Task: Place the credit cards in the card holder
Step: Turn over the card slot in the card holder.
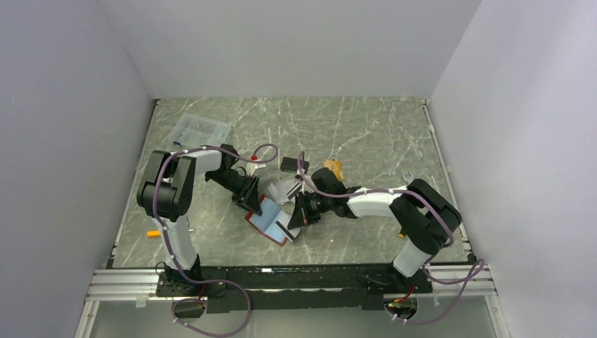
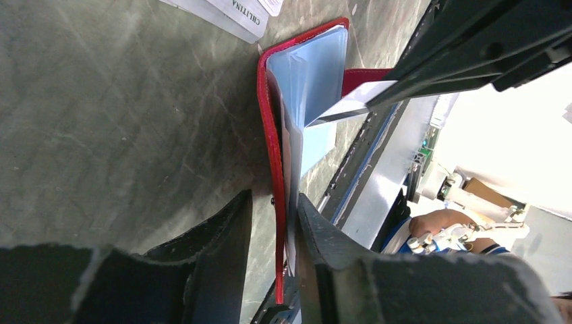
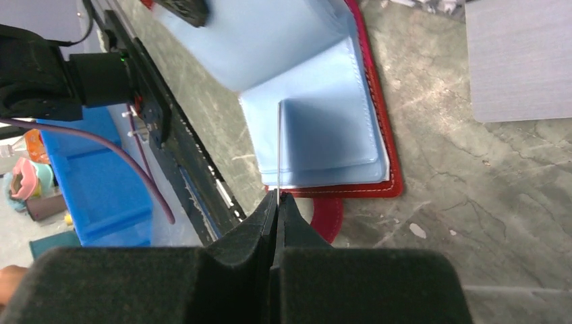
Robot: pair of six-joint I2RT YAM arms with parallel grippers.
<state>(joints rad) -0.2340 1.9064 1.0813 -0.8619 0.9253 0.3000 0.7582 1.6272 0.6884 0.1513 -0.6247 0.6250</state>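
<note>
Holder (image 1: 271, 220) is lying open on the table (image 1: 366, 134) between my two arms, with its pale blue sleeves facing up inside the red cover. My left gripper (image 2: 273, 199) is straddling one edge of it. The fingers are standing apart, released, with the red cover and a few sleeves rising between them. One finger (image 2: 317, 243) is touching the sleeves, while the other is showing a sliver of table between itself and the cover, so I am not squeezing anything there.

My right gripper (image 3: 277, 197) is clenched tight on a card (image 2: 357, 101), pinching it by one end. From my right wrist the card is showing edge-on, as a thin pale line running up from the fingertips over the blue sleeves. From my left wrist its white corner is poking against the top of a raised sleeve. It seems to be entering the pocket, though I cannot tell how far in it is sitting.

Cards (image 1: 281, 189) not yet stowed are lying loose in a small heap on the table just beyond the holder, close to my right wrist. A clear box (image 1: 199, 130) is sitting well apart at the far left.
</note>
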